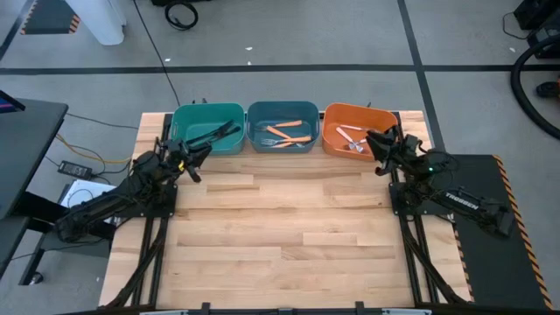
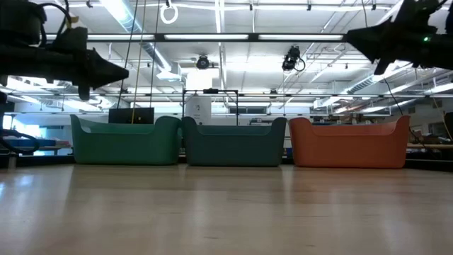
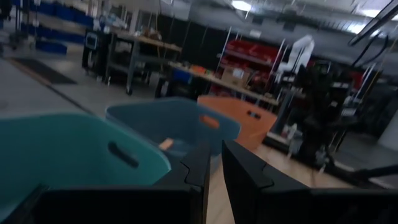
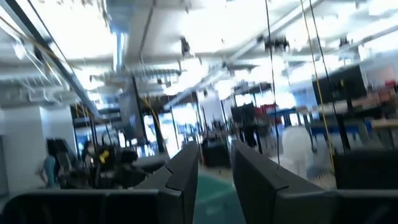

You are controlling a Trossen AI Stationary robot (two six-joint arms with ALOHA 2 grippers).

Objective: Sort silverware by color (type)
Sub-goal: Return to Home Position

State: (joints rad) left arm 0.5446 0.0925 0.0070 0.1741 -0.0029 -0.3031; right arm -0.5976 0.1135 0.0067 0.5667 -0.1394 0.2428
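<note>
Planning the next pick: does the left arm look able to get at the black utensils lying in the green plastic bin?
Probably yes. The left gripper hangs beside the open-topped green plastic bin, and nothing covers the black utensils inside.

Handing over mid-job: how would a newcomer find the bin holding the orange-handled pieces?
Three bins line the table's far edge. Take the middle one, the blue bin, between the green bin and orange bin. Only it holds orange-handled utensils.
</note>
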